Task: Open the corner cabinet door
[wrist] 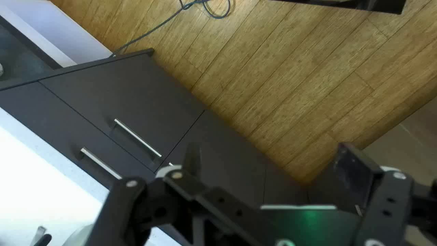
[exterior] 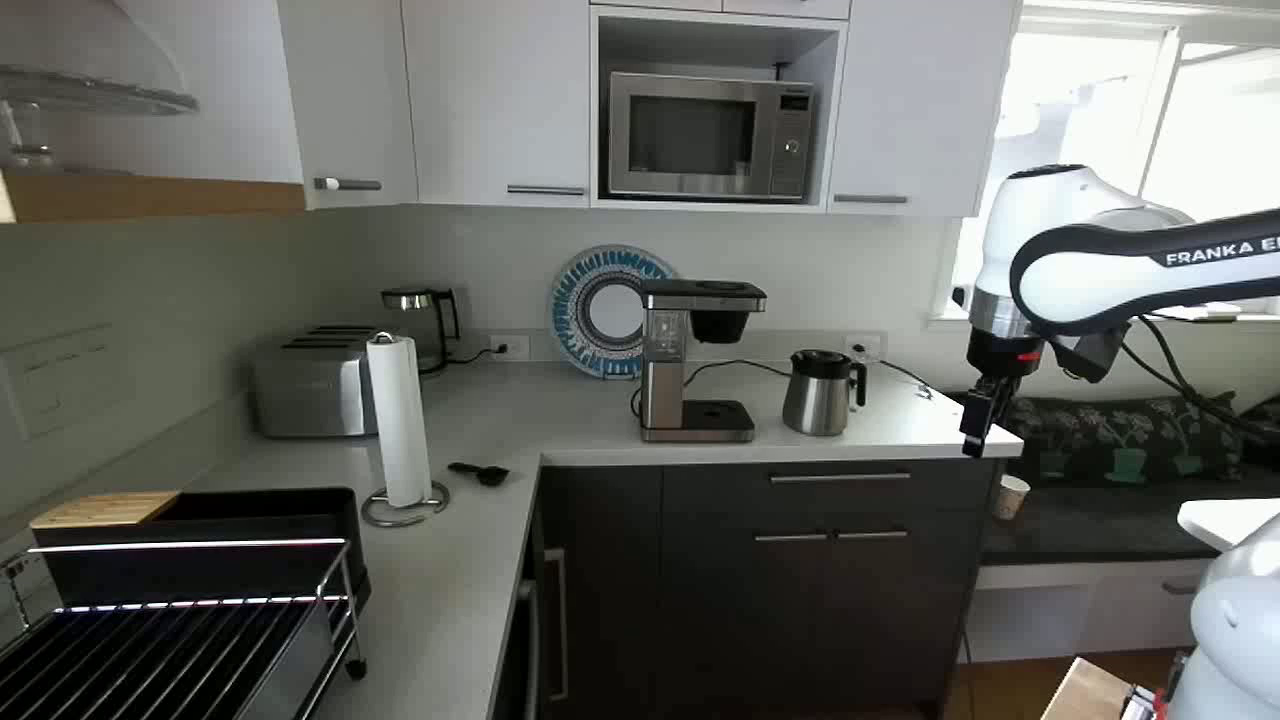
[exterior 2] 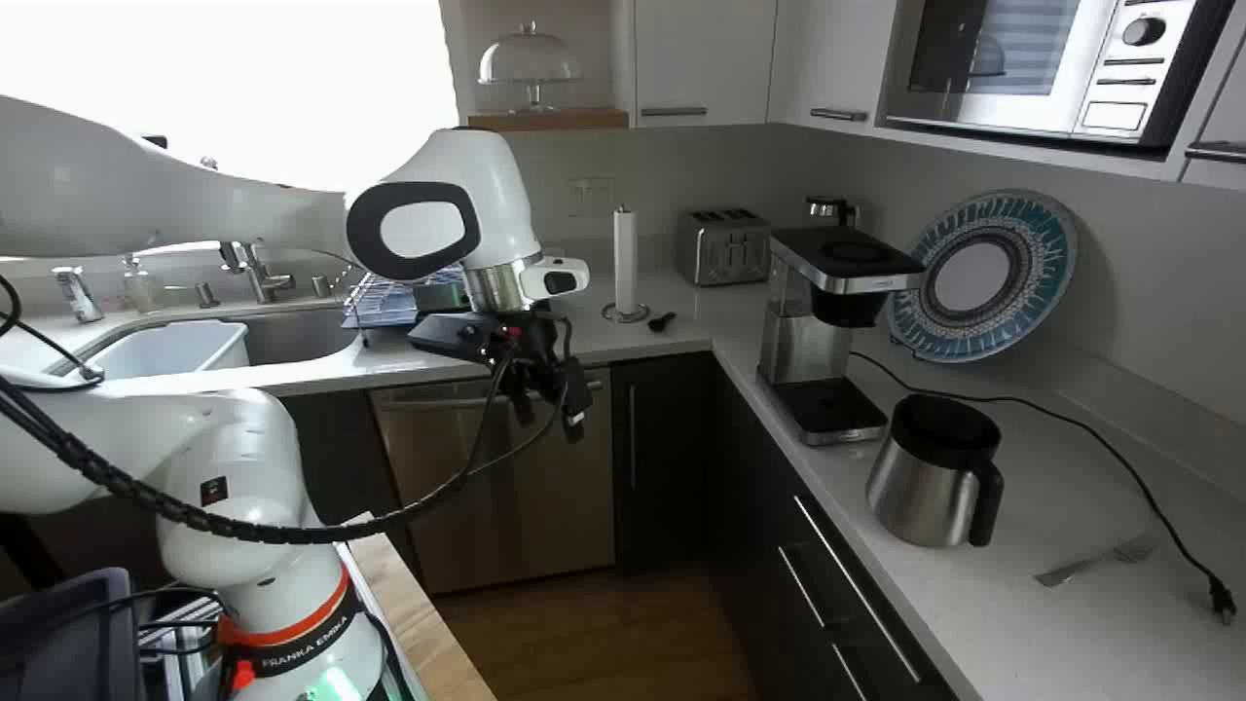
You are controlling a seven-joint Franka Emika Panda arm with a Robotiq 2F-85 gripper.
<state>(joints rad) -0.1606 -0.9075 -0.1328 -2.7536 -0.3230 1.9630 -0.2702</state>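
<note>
The corner cabinet door (exterior 2: 672, 467) is a tall, flat dark panel at the inside corner, under the counter. It appears shut, with a vertical bar handle (exterior 2: 632, 436) on it; the handle (exterior: 558, 625) also shows in an exterior view. In the wrist view the door (wrist: 326, 186) is partly hidden behind my finger. My gripper (exterior: 978, 440) hangs pointing down near the counter's end, away from the door. It also shows in an exterior view (exterior 2: 551, 413). In the wrist view my gripper (wrist: 269, 157) has its fingers wide apart with nothing between them.
Dark drawer fronts (exterior: 840, 495) with horizontal handles stand beside the corner. A steel dishwasher (exterior 2: 516, 487) is on the door's other side. A coffee maker (exterior: 665, 380) and a steel carafe (exterior: 818, 395) stand on the counter (exterior 2: 1022, 633). A cable (wrist: 153, 30) lies on the wooden floor (wrist: 290, 68).
</note>
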